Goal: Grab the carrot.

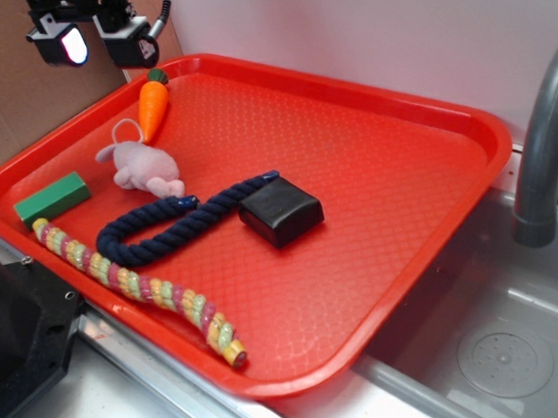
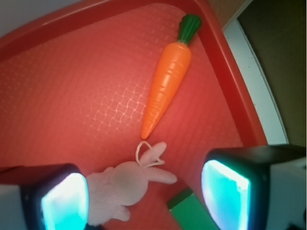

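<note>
My pincer (image 2: pixel 144 199) hangs wide apart and holds nothing, above the far corner of the red tray (image 1: pixel 430 200).

The carrot (image 2: pixel 165 88) lies flat near the tray rim, green top toward the corner, its tip just beside the pink plush rabbit (image 2: pixel 127 189), which is under my pincer; a green block (image 1: pixel 53 198) sits nearby.

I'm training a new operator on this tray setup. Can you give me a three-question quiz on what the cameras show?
1. True or false: the gripper already holds the carrot.
2. What lies nearest the carrot's pointed tip? A) black block B) pink plush rabbit C) navy rope
3. Fill in: the carrot's green top points toward the red tray's ____.

Key: 1 false, the jaws are open above it. 2 B. 3 rim.
</note>
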### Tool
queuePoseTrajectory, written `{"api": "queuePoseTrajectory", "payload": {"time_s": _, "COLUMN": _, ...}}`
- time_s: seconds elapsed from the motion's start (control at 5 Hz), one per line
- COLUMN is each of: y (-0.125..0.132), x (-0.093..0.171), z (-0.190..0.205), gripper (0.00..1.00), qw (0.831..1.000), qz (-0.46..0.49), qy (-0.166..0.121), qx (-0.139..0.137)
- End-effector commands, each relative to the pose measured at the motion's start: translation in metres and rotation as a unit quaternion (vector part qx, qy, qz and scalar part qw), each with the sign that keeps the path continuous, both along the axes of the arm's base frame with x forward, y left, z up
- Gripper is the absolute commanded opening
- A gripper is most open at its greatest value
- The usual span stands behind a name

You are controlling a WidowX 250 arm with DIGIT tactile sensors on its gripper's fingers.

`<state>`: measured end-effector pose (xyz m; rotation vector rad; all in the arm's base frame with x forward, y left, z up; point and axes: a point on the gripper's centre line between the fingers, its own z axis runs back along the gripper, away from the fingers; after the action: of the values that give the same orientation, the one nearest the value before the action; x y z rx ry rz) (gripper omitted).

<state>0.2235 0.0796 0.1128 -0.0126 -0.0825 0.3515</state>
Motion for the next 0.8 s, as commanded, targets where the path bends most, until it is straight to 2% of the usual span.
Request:
{"api": "queuePoseTrajectory", "payload": {"time_s": 0.0, "y": 0.006, "x": 0.003, "z": 0.01, "gripper": 1.0, "qw": 1.0, "qz": 0.004, "qy": -0.021, "qx": 0.008}}
{"api": "queuePoseTrajectory", "payload": {"time_s": 0.2, "y": 0.036, "x": 0.013, "z": -0.018, "gripper": 1.0, "qw": 0.991, "qz": 0.128, "qy": -0.042, "qx": 0.005}}
{"api": "queuePoseTrajectory", "payload": {"time_s": 0.4, "y": 0.052, "x": 0.017, "z": -0.049, "gripper": 1.0, "qw": 0.974, "qz": 0.218, "qy": -0.054, "qx": -0.021}}
{"api": "queuePoseTrajectory", "payload": {"time_s": 0.6, "y": 0.05, "x": 0.025, "z": -0.074, "gripper": 1.0, "qw": 0.967, "qz": 0.241, "qy": -0.062, "qx": -0.046}}
